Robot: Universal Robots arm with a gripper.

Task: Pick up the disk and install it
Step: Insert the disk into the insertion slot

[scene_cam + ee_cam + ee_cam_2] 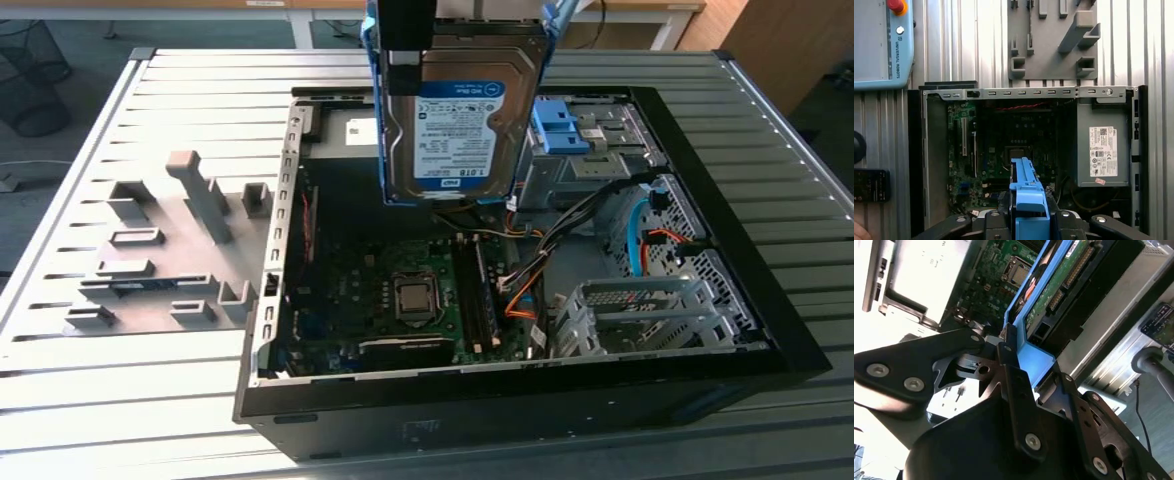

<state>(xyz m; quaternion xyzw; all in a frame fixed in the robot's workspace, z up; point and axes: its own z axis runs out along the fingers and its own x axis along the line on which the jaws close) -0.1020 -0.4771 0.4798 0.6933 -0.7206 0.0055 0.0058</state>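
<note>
Setting: robotics lab bench, apparently within an office-type room. Slatted metal table [134,400] carries an open computer case [534,400] and a grey fixture plate [147,260]. Robot teach pendant [879,55] with red stop button [896,5] lies beside the case. Background: wire waste basket [34,75], possibly desks.

1 disk [461,110], 1 open PC case [534,405] — 1 grey jig plate [174,265].

Disk [461,110]: white-and-blue label [458,135] on its face, with rows of small dark print, most too small to read.
Grey box [1102,117]: white sticker [1103,151] with fine print and symbols, too small to read; small red tag [1099,181] just below it.
Pendant [879,55]: one line of dark capital lettering [904,56] running along its edge.
</note>
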